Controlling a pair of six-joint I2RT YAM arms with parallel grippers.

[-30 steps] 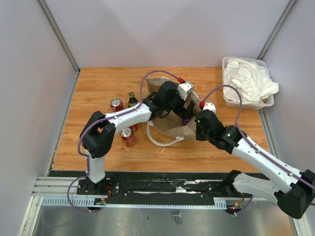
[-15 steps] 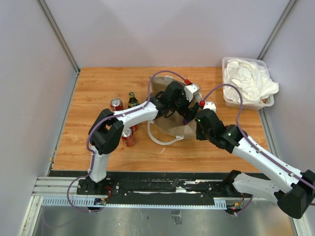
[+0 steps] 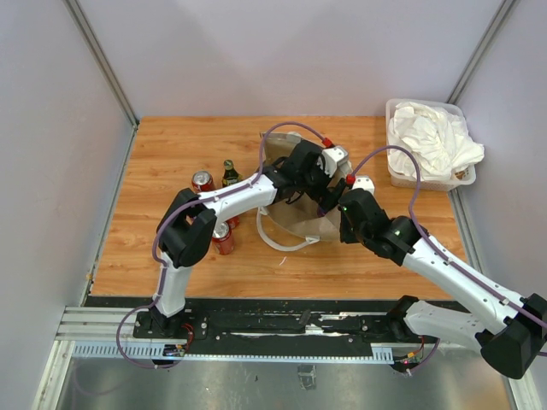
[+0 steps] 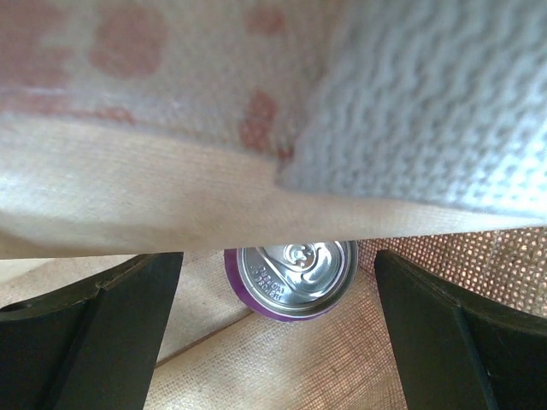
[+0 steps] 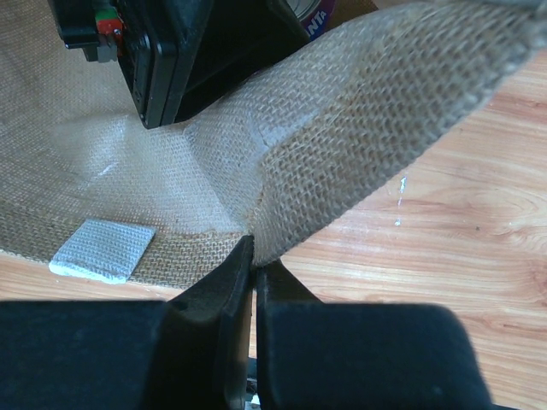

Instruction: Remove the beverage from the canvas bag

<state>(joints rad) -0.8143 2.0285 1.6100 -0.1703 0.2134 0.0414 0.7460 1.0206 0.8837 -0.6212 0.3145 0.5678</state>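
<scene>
The tan canvas bag [image 3: 301, 218] lies on the wooden table with a white loop handle toward the front. My left gripper [image 4: 278, 342] is open inside the bag's mouth. A purple can [image 4: 292, 278] with a silver top lies on the bag's floor just ahead of the fingers and between them, untouched. The bag's upper fabric and a white handle strap [image 4: 427, 111] hang over the view. My right gripper [image 5: 254, 252] is shut on the bag's rim [image 5: 342, 162], pinching a fold of it. In the top view the left gripper [image 3: 318, 175] is visible at the bag's mouth.
Three red cans [image 3: 202, 181] [image 3: 222, 237] and a dark glass bottle [image 3: 229, 173] stand left of the bag. A clear bin [image 3: 402, 175] of white cloth sits at the back right corner. White walls enclose the table.
My left gripper has moved right and deeper into the bag's mouth over the last second. The right arm has held its grip on the rim almost still.
</scene>
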